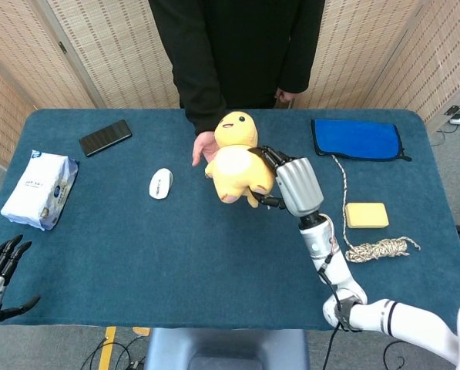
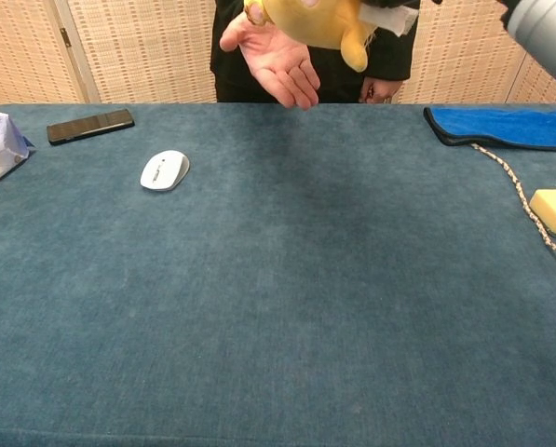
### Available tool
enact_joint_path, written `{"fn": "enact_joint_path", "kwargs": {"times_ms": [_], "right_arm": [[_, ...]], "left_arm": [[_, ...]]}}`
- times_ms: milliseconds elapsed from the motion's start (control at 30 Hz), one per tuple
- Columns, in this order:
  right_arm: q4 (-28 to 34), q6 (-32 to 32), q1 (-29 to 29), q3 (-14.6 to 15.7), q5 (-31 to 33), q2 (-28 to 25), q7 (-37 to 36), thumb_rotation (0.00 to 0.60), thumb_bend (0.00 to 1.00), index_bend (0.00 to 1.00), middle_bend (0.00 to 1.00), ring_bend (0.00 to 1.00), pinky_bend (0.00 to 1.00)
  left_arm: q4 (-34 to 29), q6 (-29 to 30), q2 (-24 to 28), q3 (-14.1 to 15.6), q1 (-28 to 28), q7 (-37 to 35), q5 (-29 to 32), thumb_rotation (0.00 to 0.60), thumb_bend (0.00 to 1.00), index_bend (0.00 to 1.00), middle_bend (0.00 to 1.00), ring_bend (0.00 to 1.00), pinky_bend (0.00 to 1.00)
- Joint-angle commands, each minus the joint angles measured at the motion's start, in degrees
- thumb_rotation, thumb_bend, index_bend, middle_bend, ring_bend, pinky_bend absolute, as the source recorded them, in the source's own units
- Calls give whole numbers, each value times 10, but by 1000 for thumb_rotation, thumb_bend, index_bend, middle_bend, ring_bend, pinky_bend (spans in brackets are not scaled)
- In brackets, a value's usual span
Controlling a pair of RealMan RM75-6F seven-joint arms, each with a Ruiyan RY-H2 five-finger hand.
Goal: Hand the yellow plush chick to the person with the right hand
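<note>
The yellow plush chick (image 1: 236, 160) hangs high over the table's middle, gripped from its right side by my right hand (image 1: 287, 183). In the chest view only the chick's lower part (image 2: 319, 20) shows at the top edge, right above the person's open palm (image 2: 276, 63). In the head view the chick covers most of that palm (image 1: 202, 148). My left hand (image 1: 0, 266) sits low at the near left corner, fingers apart and holding nothing.
On the blue table (image 1: 137, 247) lie a white mouse (image 1: 160, 183), a black phone (image 1: 105, 137), a tissue pack (image 1: 39, 189), a blue pouch (image 1: 357, 139), a yellow sponge (image 1: 366, 215) and a coiled rope (image 1: 377, 249). The person stands at the far edge.
</note>
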State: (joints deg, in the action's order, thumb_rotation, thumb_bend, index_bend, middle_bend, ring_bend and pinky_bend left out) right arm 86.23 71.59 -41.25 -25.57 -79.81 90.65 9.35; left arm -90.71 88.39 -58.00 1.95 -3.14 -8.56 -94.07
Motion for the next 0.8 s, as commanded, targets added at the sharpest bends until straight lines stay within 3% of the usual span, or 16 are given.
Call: {"fn": "enact_joint_path", "kwargs": {"times_ms": [33, 133, 200, 333, 433, 533, 800], "right_arm": [[-60, -37, -44, -34, 53, 36, 7, 600, 381, 483, 460, 538, 744], [-85, -58, -63, -39, 77, 47, 7, 600, 344, 483, 421, 511, 700], [-89, -76, -71, -39, 98, 48, 12, 600, 304, 423, 356, 454, 645], [-72, -119, -81, -37, 140, 30, 28, 600, 252, 123, 173, 290, 501], [-37, -143, -80, -28, 160, -1, 51, 600, 200, 7, 35, 145, 374], [24, -123, -62, -21, 157, -43, 71, 600, 139, 0, 0, 29, 271], [184, -44, 23, 14, 103, -161, 79, 600, 102, 0, 0, 0, 225]], "left_arm": [[2, -2, 1, -1, -1, -4, 1, 600, 222, 0, 0, 7, 177], [4, -6, 1, -1, -3, -8, 4, 600, 222, 0, 0, 6, 177], [5, -8, 1, -1, -4, -10, 5, 600, 222, 0, 0, 6, 177], [5, -7, 2, 0, -4, -13, 3, 600, 222, 0, 0, 7, 177], [7, -4, 2, 1, -3, -14, 1, 600, 222, 0, 0, 7, 177], [8, -2, 2, 1, -3, -13, -1, 600, 222, 0, 0, 7, 177], [5, 2, -1, 4, -3, -1, -10, 600, 222, 0, 0, 6, 176]]}}
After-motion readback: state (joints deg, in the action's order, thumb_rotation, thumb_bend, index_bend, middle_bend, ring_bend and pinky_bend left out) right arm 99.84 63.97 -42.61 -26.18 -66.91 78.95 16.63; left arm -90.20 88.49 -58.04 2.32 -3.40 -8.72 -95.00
